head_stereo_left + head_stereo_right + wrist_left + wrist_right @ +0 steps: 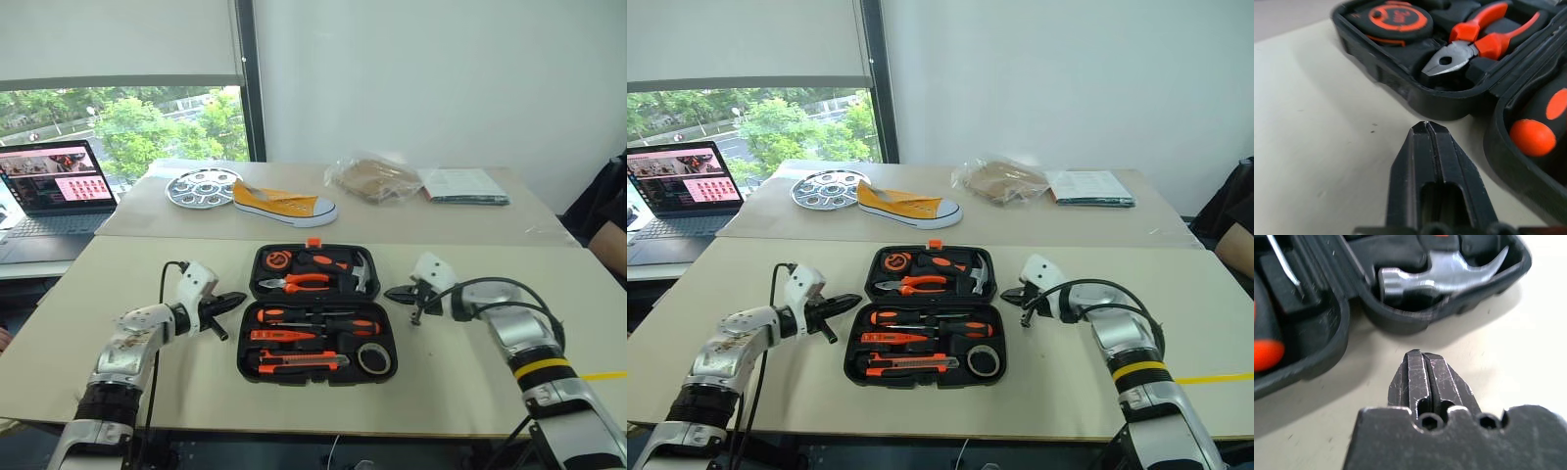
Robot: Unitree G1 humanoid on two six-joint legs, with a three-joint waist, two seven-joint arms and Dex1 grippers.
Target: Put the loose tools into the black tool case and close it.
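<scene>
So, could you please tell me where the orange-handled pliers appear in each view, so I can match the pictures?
Left eye view: pliers in the far half of the black tool case, left of centre.
Right eye view: same slot.
Left wrist view: upper right, jaws towards the camera.
Right wrist view: not in it.
Shared landmark: the hammer, beside the pliers.

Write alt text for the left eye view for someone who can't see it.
An open black tool case lies on a beige table, its slots filled with orange-and-black tools. The left pincer and right pincer, both shut, flank it. Behind sit a laptop and a yellow sneaker.
</scene>
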